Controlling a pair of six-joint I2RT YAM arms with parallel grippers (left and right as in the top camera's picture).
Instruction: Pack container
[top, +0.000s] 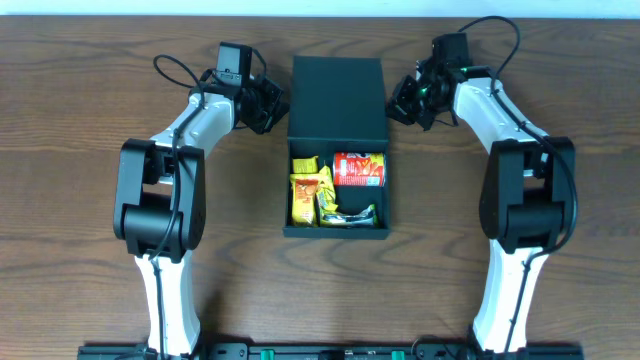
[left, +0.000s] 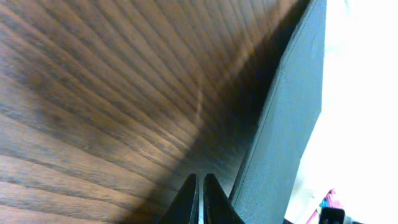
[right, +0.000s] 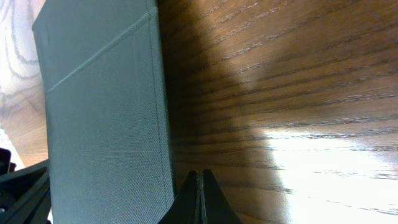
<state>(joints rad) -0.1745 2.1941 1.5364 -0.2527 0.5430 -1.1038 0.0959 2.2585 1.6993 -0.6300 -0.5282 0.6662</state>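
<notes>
Currently, the container (top: 337, 100) sits at the centre of the wooden table (top: 80, 120), between the two arms. Its lid (top: 338, 85) shows as a flat dark panel over the far half. The near half stands open to the overhead camera.

Contents of the open half:
- yellow packets (top: 305, 188) on the left side;
- red packet (top: 359, 168) at the far right;
- dark packet (top: 356, 214) at the near right, partly under the others.

Left gripper (top: 268, 105): positioned just beside the left wall of the container, level with the lid. In the left wrist view its fingers (left: 189, 199) are pressed almost together, with nothing between them, low over the table; the container wall (left: 286, 124) runs alongside on the right.

Right gripper (top: 405, 100): positioned just beside the right wall, opposite the left one. In the right wrist view its jaws are closed and empty (right: 199, 177), and the container wall (right: 106, 112) lies to their left. Whether either gripper touches the wall cannot be told.
</notes>
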